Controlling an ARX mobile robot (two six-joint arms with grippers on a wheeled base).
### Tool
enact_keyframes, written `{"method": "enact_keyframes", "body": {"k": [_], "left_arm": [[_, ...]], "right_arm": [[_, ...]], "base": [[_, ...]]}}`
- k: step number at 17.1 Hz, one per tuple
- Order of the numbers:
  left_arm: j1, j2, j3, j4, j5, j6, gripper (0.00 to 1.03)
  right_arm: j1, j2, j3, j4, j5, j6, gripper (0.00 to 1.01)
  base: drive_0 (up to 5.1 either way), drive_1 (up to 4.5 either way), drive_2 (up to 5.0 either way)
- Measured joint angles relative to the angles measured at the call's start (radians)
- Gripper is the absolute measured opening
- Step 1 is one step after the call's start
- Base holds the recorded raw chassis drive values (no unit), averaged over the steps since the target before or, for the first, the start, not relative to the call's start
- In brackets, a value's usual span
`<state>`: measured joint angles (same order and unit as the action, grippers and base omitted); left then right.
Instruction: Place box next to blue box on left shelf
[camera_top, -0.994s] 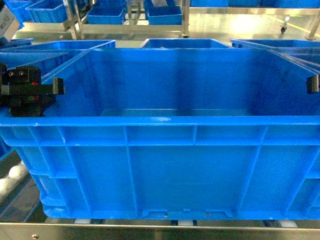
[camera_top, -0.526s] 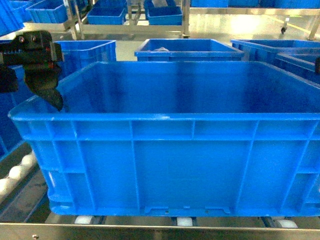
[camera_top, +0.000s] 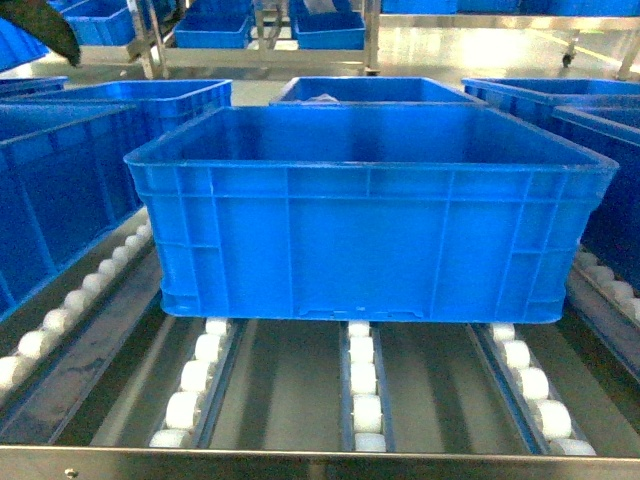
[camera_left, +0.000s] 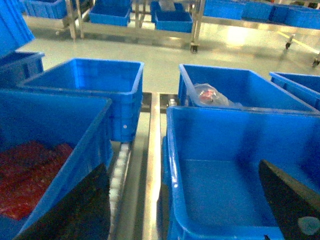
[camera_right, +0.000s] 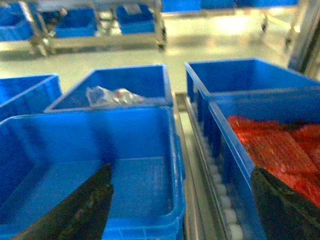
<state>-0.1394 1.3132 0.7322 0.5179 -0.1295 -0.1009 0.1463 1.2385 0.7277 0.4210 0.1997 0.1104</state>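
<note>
The box is sitting on the shelf straight ahead, resting on the lanes of white rollers, a little back from the steel front edge. It is open on top and looking empty inside. Another blue crate is standing just beside it on the left, and in the left wrist view this crate is holding something red. More blue crates are standing behind and on the right. The left gripper is hanging above the box with its fingers spread wide, holding nothing. The right gripper is also standing wide and is gripping nothing.
</note>
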Motion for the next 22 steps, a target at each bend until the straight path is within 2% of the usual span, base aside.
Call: {"method": "enact_keyframes", "body": {"k": [1,3,5,8,9,10,12,18,21,22], "left_arm": [[0.009,-0.035,-0.074,0.083,0.004,0.034,0.77],[0.031,-0.111,-0.197,0.165,0.017,0.066,0.59],[0.050,-0.176,-0.308,0.199,0.033,0.082,0.37],[0.069,-0.269,-0.432,0.217,0.059,0.083,0.06],[0.084,-0.304,-0.465,0.217,0.074,0.085,0.02],[0.122,-0.332,-0.492,0.216,0.119,0.086,0.02],[0.146,-0.386,-0.538,0.205,0.117,0.085,0.02],[0.137,-0.565,-0.638,0.125,0.129,0.086,0.02],[0.137,-0.695,-0.679,0.034,0.130,0.086,0.02],[0.137,-0.739,-0.717,0.046,0.130,0.087,0.02]], "right_arm": [[-0.012,-0.045,-0.084,0.093,-0.054,-0.041,0.73],[-0.035,-0.117,-0.204,0.200,-0.082,-0.077,0.56],[-0.053,-0.174,-0.309,0.231,-0.102,-0.089,0.36],[-0.077,-0.267,-0.438,0.254,-0.127,-0.101,0.04],[-0.105,-0.302,-0.467,0.254,-0.169,-0.104,0.02],[-0.137,-0.329,-0.492,0.254,-0.193,-0.105,0.02],[-0.152,-0.379,-0.541,0.242,-0.193,-0.104,0.02],[-0.146,-0.547,-0.634,0.168,-0.200,-0.104,0.02],[-0.146,-0.669,-0.675,0.084,-0.200,-0.105,0.02],[-0.146,-0.722,-0.709,0.104,-0.200,-0.104,0.02]], "base": [[0.0,0.00,0.0],[0.0,0.00,0.0],[0.0,0.00,0.0],[0.0,0.00,0.0],[0.0,0.00,0.0],[0.0,0.00,0.0],[0.0,0.00,0.0],[0.0,0.00,0.0],[0.0,0.00,0.0],[0.0,0.00,0.0]]}}
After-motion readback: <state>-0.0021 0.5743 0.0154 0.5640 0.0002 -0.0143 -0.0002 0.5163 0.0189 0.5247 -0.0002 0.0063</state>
